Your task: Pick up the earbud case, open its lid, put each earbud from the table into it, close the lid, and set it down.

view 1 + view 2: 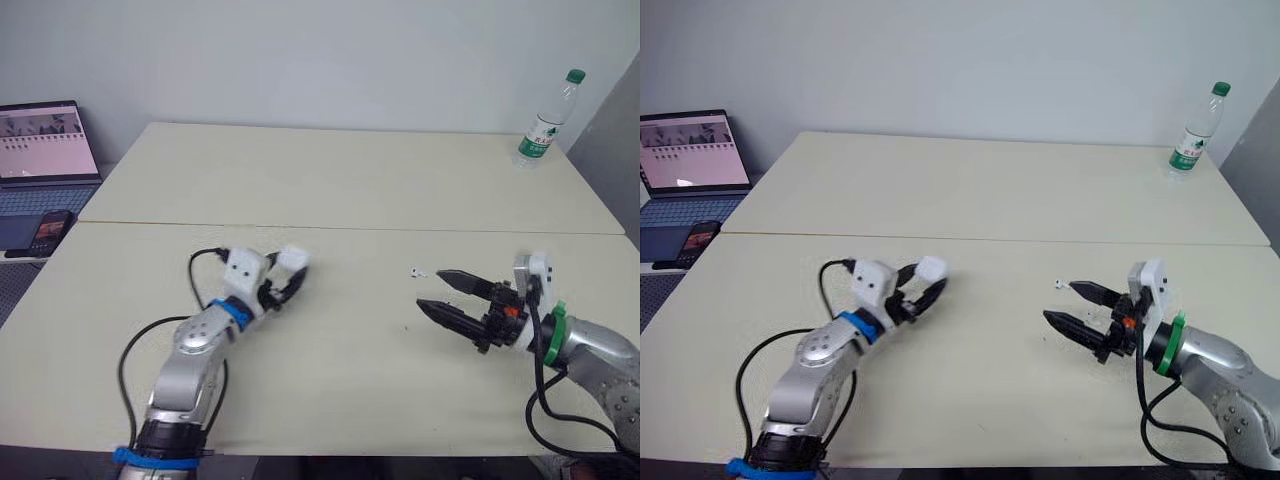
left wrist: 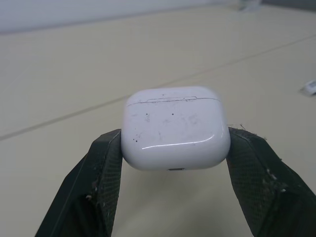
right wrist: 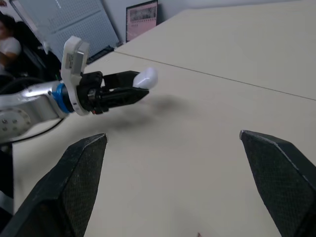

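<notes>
My left pincer (image 1: 290, 272) is clamped on the small white rounded plastic earbud case (image 2: 175, 128), held up left of centre, lid shut. My right pincer (image 1: 430, 288) hovers lower right, fingers apart, near a tiny white earbud (image 1: 418, 271). Pickup looks done; next it must reach over and flip the lid.

Two robot arms over a table, with other items at its edges.
A pale rectangular table (image 1: 350, 190) spans the scene, and a seam (image 1: 350, 228) runs left to right across its middle. In front of the seam, over the left half, the left gripper (image 1: 925, 282) holds a white rounded plastic earbud case (image 2: 175, 128) between its fingers (image 2: 103, 173). Over the right half, the right gripper (image 1: 430, 288) points leftward with its fingers spread. A small white earbud (image 1: 418, 271) lies on the table just beside the farther fingertip. A clear plastic water bottle with a green cap (image 1: 546, 120) stands upright at the far right corner. Beyond the table's left edge sits an open grey laptop (image 1: 45, 150), with a dark smartphone (image 1: 50, 230) in front of it.
</notes>
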Controlling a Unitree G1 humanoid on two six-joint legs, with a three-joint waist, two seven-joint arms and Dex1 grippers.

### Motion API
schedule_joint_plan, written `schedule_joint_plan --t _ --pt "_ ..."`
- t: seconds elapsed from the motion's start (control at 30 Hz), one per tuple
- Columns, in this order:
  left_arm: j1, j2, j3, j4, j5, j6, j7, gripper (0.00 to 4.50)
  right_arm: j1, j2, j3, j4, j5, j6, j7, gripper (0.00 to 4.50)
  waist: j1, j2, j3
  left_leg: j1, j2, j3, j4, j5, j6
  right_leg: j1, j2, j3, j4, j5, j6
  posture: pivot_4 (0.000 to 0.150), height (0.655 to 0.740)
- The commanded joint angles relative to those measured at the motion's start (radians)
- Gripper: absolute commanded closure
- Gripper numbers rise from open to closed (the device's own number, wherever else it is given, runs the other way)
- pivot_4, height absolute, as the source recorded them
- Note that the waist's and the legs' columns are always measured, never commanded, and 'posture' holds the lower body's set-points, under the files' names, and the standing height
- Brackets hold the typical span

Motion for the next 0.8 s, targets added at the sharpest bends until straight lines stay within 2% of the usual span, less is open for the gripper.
schedule_joint_plan --t 0.03,0.23,0.53,0.8 --pt "-0.049 -0.027 -0.010 -0.073 -0.092 -0.002 -0.065 1.75 -0.092 -0.010 -0.027 0.009 0.179 0.141 -0.154 0.00 -0.002 0.000 0.000 0.000 0.000 0.000 0.000 0.000 0.000 0.000 0.000 0.000 0.000 0.000 0.000 0.150 0.7362" --pt "-0.117 -0.057 -0.058 -0.045 -0.121 -0.045 -0.160 1.75 -0.268 0.035 0.019 0.132 0.461 0.282 -0.468 0.00 -0.004 0.000 0.000 -0.001 0.001 -0.001 0.000 0.000 0.000 -0.001 0.006 0.000 0.000 -0.001 0.001 0.150 0.7362" --pt "-0.148 -0.085 -0.097 0.040 -0.093 -0.144 -0.239 1.75 -0.441 0.155 0.125 0.254 0.775 0.221 -0.899 0.00 -0.003 0.000 0.000 -0.010 0.000 -0.002 0.000 0.000 0.000 -0.008 0.006 0.000 0.000 0.000 0.000 0.150 0.7362" --pt "-0.139 -0.092 -0.097 0.075 -0.086 -0.194 -0.254 1.75 -0.485 0.199 0.194 0.262 0.876 0.164 -1.026 0.00 -0.003 0.000 0.000 -0.013 0.001 -0.001 0.000 0.000 0.000 -0.013 0.006 0.000 0.001 0.000 0.000 0.150 0.7362"
